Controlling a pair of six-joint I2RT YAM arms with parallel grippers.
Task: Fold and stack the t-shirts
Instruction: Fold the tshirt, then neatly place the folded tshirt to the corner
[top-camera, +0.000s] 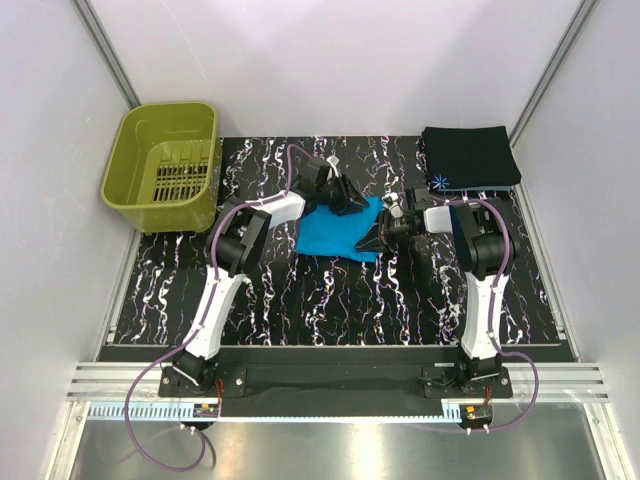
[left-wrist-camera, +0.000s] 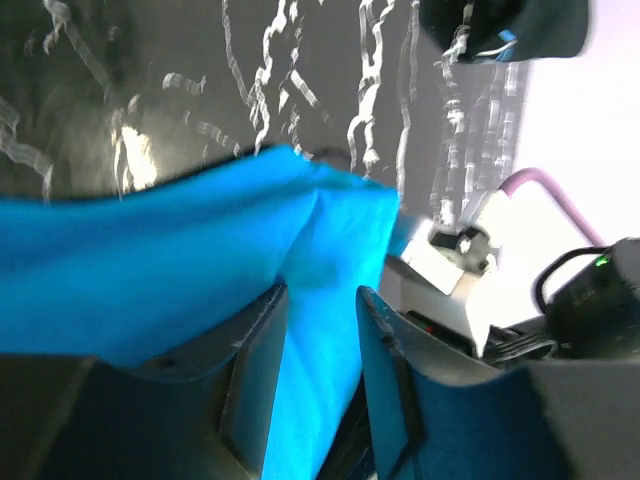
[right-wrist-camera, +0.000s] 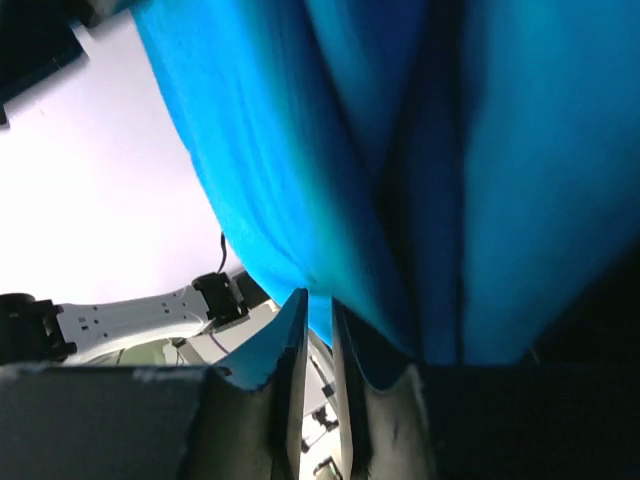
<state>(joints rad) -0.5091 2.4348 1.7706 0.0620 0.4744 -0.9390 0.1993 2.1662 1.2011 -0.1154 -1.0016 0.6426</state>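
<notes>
Mid-fold, judging by the raised cloth. Mid-height, just right of centre of the top view: right gripper (top-camera: 378, 237) clenched on the near right edge of the plain bright turquoise-blue short-sleeved t-shirt (top-camera: 335, 232), fingertips (right-wrist-camera: 298, 325) almost meeting, cloth nipped at the tips. Shirt at mid-frame over the black white-veined table (top-camera: 300, 300), bunched, creased, partly off the surface. Just beyond, left gripper (top-camera: 347, 200) at the far edge, cloth filling the gap between its fingers (left-wrist-camera: 255, 365); cannot tell whether clamped. To do well: keep both edges taut and level, carry together, lay flat without dragging. Upper right: black folded t-shirt with small blue-white starburst (top-camera: 468, 157), flat, well apart. Upper left: olive-green plastic basket (top-camera: 165, 160).
</notes>
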